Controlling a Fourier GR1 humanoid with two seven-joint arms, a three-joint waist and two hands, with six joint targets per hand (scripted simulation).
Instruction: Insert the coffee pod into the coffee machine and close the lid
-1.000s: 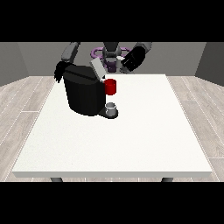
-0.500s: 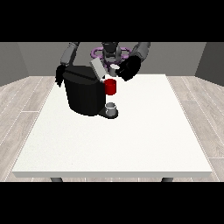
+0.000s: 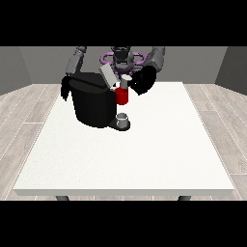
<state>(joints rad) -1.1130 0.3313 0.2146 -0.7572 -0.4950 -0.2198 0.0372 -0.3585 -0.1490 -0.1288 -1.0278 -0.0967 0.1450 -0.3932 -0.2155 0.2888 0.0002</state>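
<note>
A black coffee machine stands on the far left part of the table, with its grey lid tilted up and open. Its front carries a red part above a small grey cup on the drip base. The hand at the view's right hovers just right of the open top and holds a small pale coffee pod over the red part. At the machine's far left edge, the hand at the view's left hangs with fingers pointing down, touching or close to the body.
The white table stretches wide towards the camera and to the right of the machine. The robot's torso stands behind the far edge. Grey wooden floor surrounds the table.
The hand at the view's right has moved left and down with the pod, closer to the machine's open top. The hand at the view's left has sunk slightly beside the machine.
</note>
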